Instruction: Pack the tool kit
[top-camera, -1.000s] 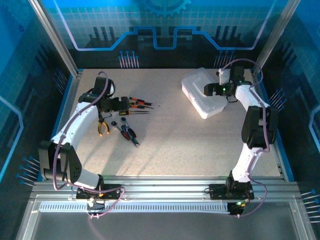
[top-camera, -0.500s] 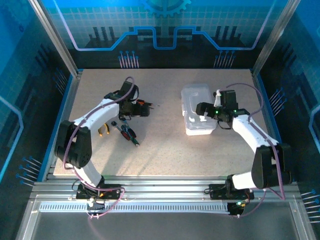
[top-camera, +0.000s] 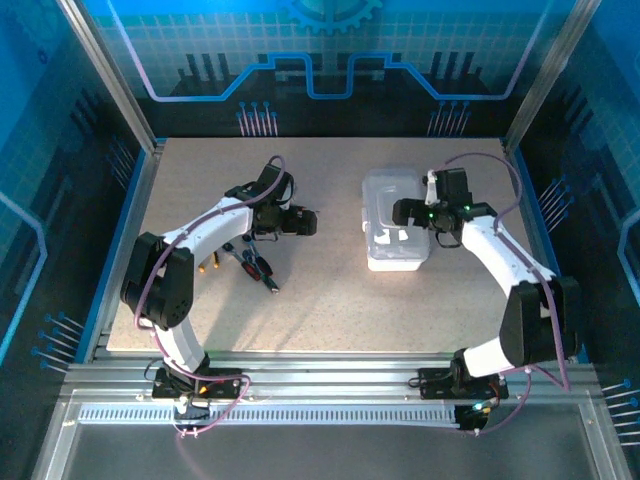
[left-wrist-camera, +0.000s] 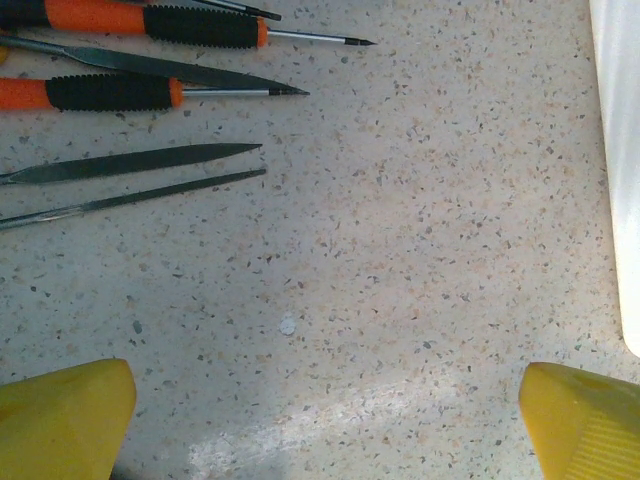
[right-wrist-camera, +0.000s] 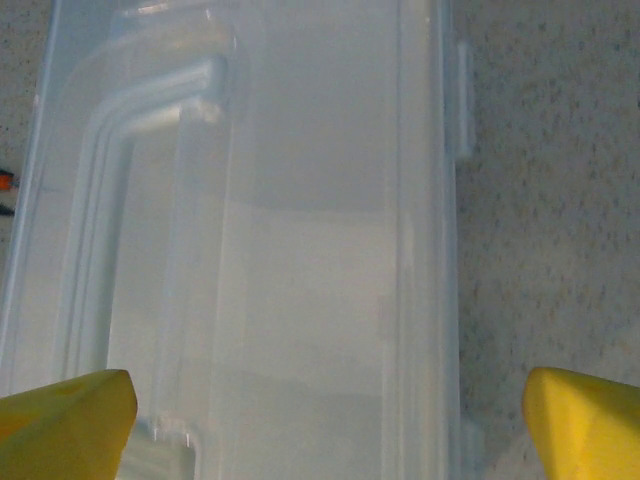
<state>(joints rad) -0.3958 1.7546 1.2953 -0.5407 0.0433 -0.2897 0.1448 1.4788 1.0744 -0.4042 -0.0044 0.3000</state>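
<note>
**Fingers (left-wrist-camera: 62, 418) spread wide on both arms; tools to the left, case to the right**

Left gripper (top-camera: 303, 222) hangs over bare table (top-camera: 320, 310), partway between the loose tools and the case (top-camera: 392, 235). Its yellow fingertips stand far apart with nothing between them.

In the left wrist view, two screwdrivers (left-wrist-camera: 150, 20) with orange-and-black handles and two thin files (left-wrist-camera: 130, 162) lie to the left of the fingers and a little farther back. They lie side by side, with their long axes running left to right and their tips pointing right, toward the case. A pair of pliers (top-camera: 255, 266) lies nearer and to the left, beside the left forearm.

Right gripper (top-camera: 408, 212) hovers over the case's far half. Its fingers are also wide apart and hold nothing. The case is clear plastic and sits right of centre, with its long axis running near to far. Its lid looks shut, with a moulded handle showing along its left side.

The left arm is clearly the nearer one to the tools, and the right arm is already above the case. To reach a screwdriver, the left gripper would likely have to shift left and slightly back, then close across a handle rather than along it. The lid probably has to be opened before anything can go in.
</note>
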